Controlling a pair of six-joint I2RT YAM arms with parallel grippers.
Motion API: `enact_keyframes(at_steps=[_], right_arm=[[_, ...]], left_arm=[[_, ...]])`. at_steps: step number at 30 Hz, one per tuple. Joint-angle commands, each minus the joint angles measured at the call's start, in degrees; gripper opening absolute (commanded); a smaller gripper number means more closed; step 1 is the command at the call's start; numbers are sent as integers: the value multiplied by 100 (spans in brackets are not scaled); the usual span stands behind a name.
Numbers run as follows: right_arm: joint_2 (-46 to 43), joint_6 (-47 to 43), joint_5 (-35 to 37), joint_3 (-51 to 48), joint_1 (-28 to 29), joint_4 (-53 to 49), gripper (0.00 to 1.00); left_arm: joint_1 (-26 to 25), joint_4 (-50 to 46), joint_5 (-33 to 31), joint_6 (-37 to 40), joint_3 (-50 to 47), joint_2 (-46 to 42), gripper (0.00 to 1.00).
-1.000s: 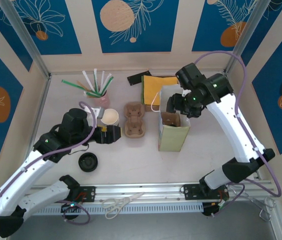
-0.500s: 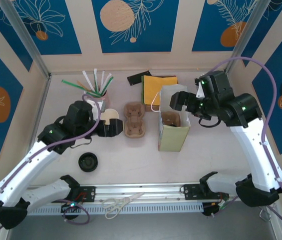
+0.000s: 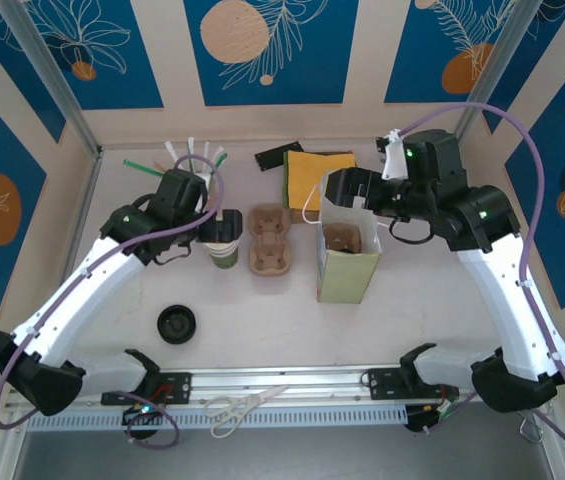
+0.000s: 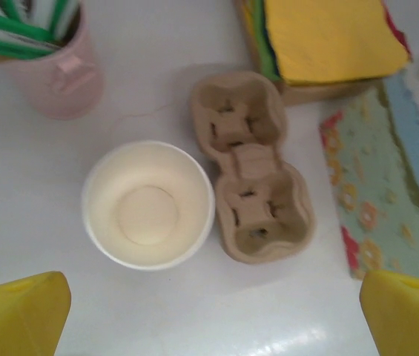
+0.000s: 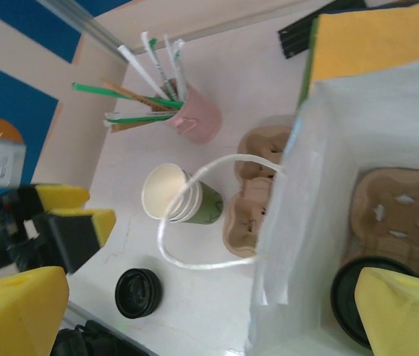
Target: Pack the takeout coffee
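- Since a second ago the right gripper (image 3: pixel 345 190) has lifted out of the paper bag (image 3: pixel 347 275) and now hangs over its rear rim. The left gripper (image 3: pixel 224 222) has swung from beside the lidless cup (image 4: pixel 148 205) to above it.
- Both grippers are spread wide, grasping nothing.
- The takeout coffee (image 5: pixel 346 297) sits inside the bag, black lid up, in the bagged carrier (image 5: pixel 396 211). A yellow finger partly hides it.
- The lidless cup stands just beside the empty carrier (image 4: pixel 250 194).
- The loose black lid (image 3: pixel 177 323) lies well apart, with bare table (image 3: pixel 262 310) between it and the bag.
- Scissors (image 3: pixel 242 405) rest on the near rail.
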Motion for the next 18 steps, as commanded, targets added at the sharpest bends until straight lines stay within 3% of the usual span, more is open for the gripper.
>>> enact_keyframes(at_steps=[1, 10, 18], right_arm=[[238, -247, -301, 119, 198, 219, 99], [868, -232, -165, 464, 706, 353, 99], [1604, -166, 87, 1253, 1028, 229, 99]], left_arm=[[236, -347, -564, 446, 407, 147, 100], [1472, -309, -566, 1103, 1233, 977, 99], [2942, 476, 206, 680, 1391, 1618, 84]])
